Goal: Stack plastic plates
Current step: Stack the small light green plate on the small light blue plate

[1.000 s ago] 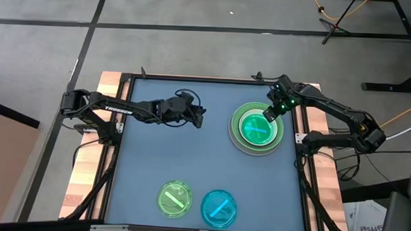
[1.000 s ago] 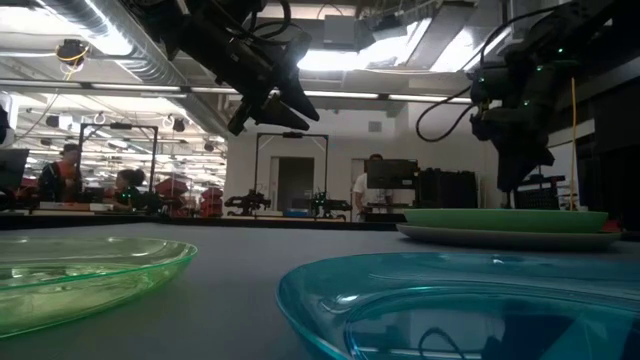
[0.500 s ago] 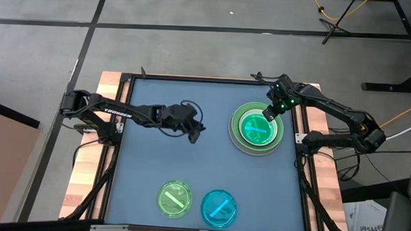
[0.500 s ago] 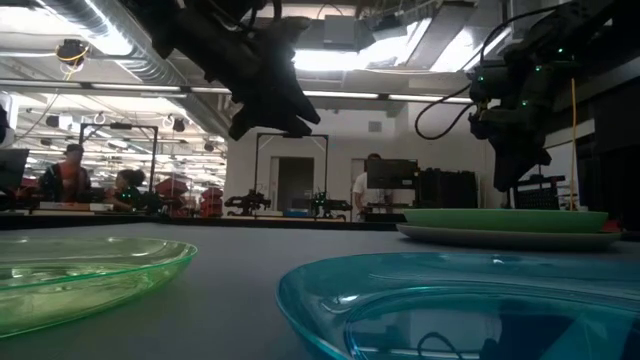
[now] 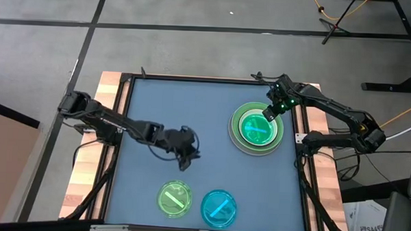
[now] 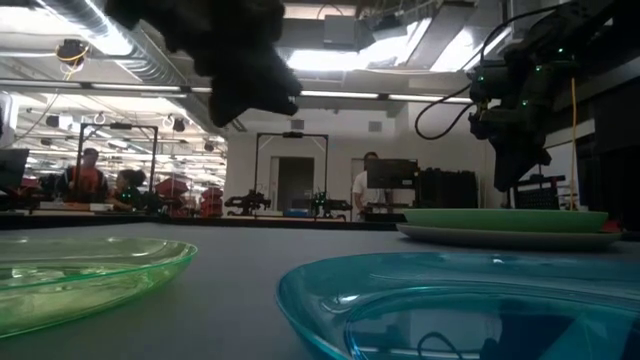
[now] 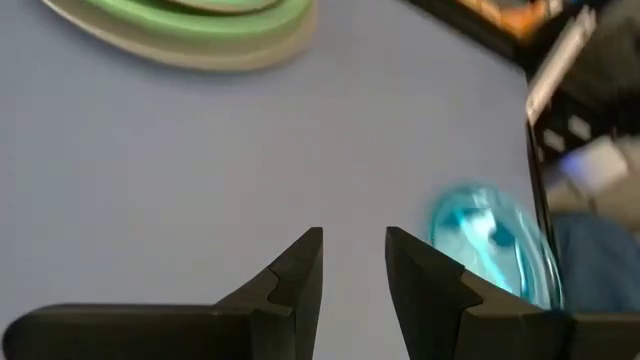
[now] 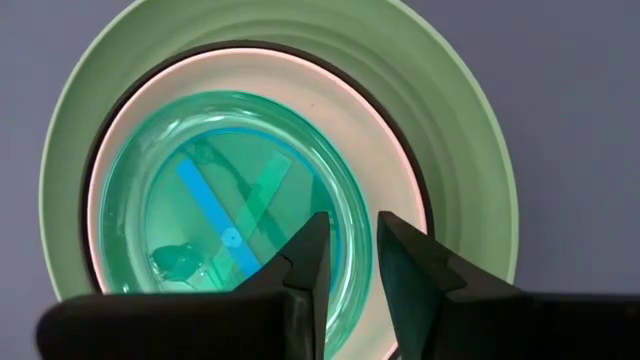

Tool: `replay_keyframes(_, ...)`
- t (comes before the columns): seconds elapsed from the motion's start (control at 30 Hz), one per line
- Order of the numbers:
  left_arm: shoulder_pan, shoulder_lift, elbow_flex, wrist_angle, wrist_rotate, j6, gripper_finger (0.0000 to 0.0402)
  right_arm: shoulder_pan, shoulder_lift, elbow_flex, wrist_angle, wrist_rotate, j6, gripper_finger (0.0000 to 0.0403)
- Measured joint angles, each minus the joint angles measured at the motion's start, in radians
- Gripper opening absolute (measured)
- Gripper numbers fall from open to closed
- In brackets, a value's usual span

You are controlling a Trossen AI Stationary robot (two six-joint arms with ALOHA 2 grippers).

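Observation:
A stack of plates (image 5: 256,129) stands at the table's right: a large grey plate at the bottom, then light green (image 8: 470,160), a black rim, white, and translucent green and blue plates (image 8: 230,200) on top. A translucent green plate (image 5: 175,199) and a translucent blue plate (image 5: 219,207) lie flat side by side near the front edge. My left gripper (image 5: 192,155) hangs over the bare table middle, above and behind the green plate, narrowly open and empty. My right gripper (image 5: 268,115) hangs above the stack's far right part, narrowly open and empty.
The blue-grey table top (image 5: 158,93) has a raised black frame along its edges. In the left wrist view the blue plate (image 7: 495,245) lies to the right of the fingers and the stack (image 7: 200,20) farther off. People and benches show in the room behind the table (image 6: 90,180).
My left gripper has gone from the table's far middle toward the near edge, coming close behind the green plate, and stays empty. My right gripper has kept still above the stack. No plate has moved.

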State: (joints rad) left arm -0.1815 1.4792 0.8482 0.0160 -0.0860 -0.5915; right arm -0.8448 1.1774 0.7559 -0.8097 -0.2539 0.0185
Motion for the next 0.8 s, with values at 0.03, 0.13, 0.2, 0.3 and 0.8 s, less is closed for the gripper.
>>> replay_keyframes(0.03, -0.020, 0.000, 0.000, -0.017, 0.000, -0.001, 0.0105, 0.000, 0.000, 0.000, 0.000, 0.000, 0.000, 0.0076)
replay_keyframes(0.13, -0.088, 0.000, 0.000, -0.079, -0.005, -0.001, 0.0105, 0.000, 0.000, 0.000, 0.000, 0.000, 0.000, 0.0076)
replay_keyframes(0.2, -0.132, 0.000, 0.000, -0.134, -0.005, -0.012, 0.0105, 0.000, 0.000, 0.000, 0.000, 0.000, 0.000, 0.0076)
replay_keyframes(0.3, -0.191, 0.000, 0.000, -0.217, -0.011, -0.068, 0.0105, 0.000, 0.000, 0.000, -0.002, 0.000, 0.001, 0.0076)
replay_keyframes(0.8, -0.388, 0.000, 0.000, -0.450, -0.088, -0.313, 0.0105, 0.000, 0.000, 0.000, -0.003, 0.000, 0.002, 0.0076)
